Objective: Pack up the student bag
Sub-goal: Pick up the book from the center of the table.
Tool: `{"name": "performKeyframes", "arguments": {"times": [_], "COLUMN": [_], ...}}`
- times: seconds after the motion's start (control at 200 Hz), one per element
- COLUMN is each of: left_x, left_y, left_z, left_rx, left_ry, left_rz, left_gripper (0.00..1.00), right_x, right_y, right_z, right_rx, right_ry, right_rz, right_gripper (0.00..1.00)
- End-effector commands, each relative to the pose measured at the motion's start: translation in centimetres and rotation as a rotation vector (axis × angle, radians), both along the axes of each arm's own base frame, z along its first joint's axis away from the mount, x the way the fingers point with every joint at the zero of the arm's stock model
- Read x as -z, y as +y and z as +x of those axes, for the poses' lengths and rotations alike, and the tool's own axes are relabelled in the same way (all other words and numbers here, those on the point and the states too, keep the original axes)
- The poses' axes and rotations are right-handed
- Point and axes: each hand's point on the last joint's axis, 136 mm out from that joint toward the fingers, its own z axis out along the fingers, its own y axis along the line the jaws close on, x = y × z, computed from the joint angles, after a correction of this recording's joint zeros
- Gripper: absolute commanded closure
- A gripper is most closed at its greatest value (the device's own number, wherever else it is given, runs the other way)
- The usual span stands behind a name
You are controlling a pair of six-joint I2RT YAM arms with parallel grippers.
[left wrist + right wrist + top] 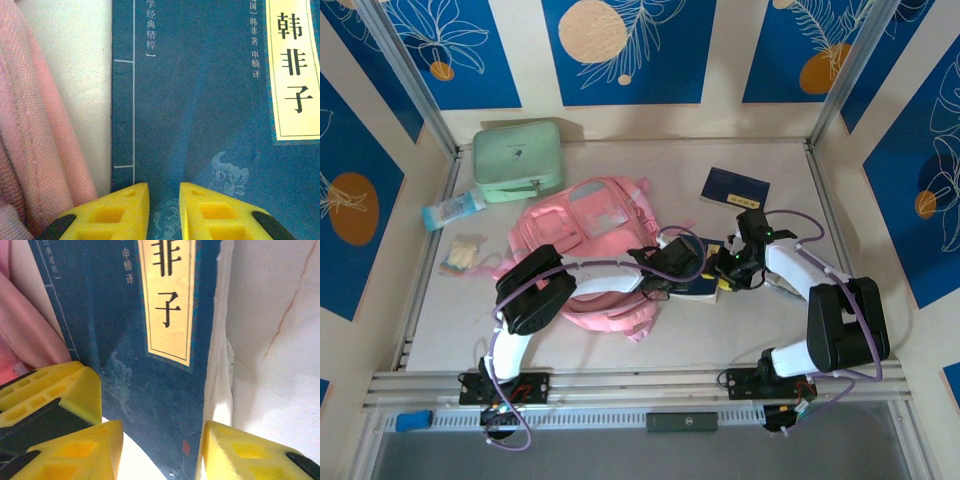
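The pink student bag [585,225] lies flat mid-table, and its fabric shows at the left of both wrist views [30,125] [20,325]. A dark blue book [700,286] with a cream title label lies just right of the bag. My left gripper [682,268] reaches across the bag. Its yellow fingers [125,210] stand a narrow gap apart over the book's cover [200,100], with nothing between them. My right gripper [162,452] is open and straddles the book's [115,315] near corner. Its right finger [250,455] is at the white page edge.
A second dark blue book [735,187] lies at the back right. A mint green zip case [517,158] sits at the back left, with a bottle [453,210] and a small packet [463,253] near the left wall. Bare tabletop [280,340] lies right of the book by the bag.
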Motion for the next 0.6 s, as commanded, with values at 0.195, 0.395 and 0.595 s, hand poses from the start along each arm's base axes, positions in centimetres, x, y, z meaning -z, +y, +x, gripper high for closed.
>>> {"name": "performKeyframes", "arguments": {"times": [0.195, 0.395, 0.595], "left_x": [4.9, 4.8, 1.3], "left_y": [1.9, 1.6, 0.0], "left_z": [-2.1, -2.1, -1.4], "left_rx": [0.011, 0.018, 0.043], "left_ry": [0.112, 0.118, 0.086], "left_rz": [0.094, 0.084, 0.008], "left_gripper": [0.75, 0.75, 0.69], "right_x": [-1.4, -1.2, -3.4], "right_y": [1.3, 1.3, 1.2], "right_z": [0.8, 1.0, 1.3], "right_rx": [-0.060, -0.047, -0.017], "right_ry": [-0.042, -0.024, -0.070], "right_rz": [0.059, 0.072, 0.142], "right_gripper": [0.76, 0.91, 1.00]}}
